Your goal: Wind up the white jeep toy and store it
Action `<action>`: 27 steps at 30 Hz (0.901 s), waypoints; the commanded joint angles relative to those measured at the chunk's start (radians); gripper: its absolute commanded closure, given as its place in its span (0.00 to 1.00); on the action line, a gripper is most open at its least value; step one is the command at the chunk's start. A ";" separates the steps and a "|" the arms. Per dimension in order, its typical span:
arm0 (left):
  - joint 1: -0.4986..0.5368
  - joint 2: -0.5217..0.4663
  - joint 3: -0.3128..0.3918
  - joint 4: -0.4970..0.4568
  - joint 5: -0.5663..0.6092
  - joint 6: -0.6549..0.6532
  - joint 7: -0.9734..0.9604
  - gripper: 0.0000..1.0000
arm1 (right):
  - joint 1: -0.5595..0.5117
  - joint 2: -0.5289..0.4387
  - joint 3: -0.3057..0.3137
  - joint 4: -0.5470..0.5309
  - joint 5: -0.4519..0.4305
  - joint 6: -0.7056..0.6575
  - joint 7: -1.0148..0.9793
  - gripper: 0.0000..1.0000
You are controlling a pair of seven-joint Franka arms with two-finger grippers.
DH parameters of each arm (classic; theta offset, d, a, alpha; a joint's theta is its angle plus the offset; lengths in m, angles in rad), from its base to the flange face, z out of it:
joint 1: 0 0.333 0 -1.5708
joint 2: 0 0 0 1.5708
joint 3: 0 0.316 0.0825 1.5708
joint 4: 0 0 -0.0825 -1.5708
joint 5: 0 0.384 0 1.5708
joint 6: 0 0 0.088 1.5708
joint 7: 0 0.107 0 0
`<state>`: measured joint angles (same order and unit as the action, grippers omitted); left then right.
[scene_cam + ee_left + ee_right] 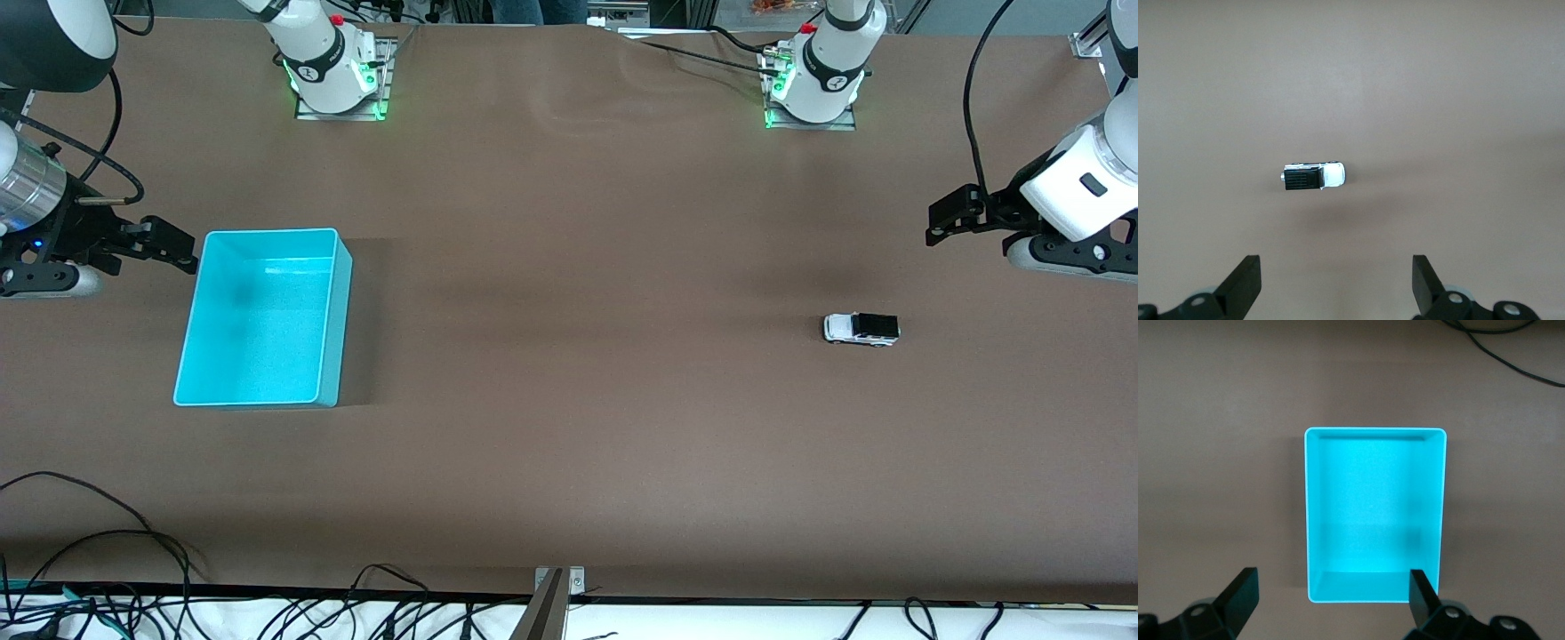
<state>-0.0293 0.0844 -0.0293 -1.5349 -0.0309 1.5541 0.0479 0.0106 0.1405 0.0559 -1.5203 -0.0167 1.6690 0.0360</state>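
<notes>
Toy jeep waits for the left arm

The small white plastic jeep toy with black rear (861,328) lies lengthwise along the brown counter (569,427), near the left gripper (942,222), which is spread wide and empty; the right gripper (173,244), also spread wide, waits beside the cyan bin (333,320), well apart from the toy.

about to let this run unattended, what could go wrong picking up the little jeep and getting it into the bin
1. The white jeep toy is tiny against the left tool's wide-open fingers, so a slightly off grasp could nudge it and it may roll away.
2. The cyan bin sits at the right arm's end of the table, a long carry or handover; the open right tool waits beside it.
</notes>
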 commanded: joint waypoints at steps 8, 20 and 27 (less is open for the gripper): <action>0.000 0.012 0.005 0.029 -0.015 -0.015 0.006 0.00 | -0.017 -0.010 0.013 -0.012 0.000 0.001 -0.016 0.00; 0.012 0.014 0.003 0.029 -0.018 -0.015 0.006 0.00 | -0.017 -0.010 0.013 -0.014 0.000 0.001 -0.016 0.00; 0.009 0.014 0.002 0.030 -0.021 -0.015 0.007 0.00 | -0.017 -0.010 0.013 -0.014 0.001 0.000 -0.016 0.00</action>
<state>-0.0218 0.0853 -0.0264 -1.5349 -0.0309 1.5541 0.0479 0.0104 0.1407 0.0559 -1.5205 -0.0167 1.6691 0.0343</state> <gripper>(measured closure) 0.000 0.000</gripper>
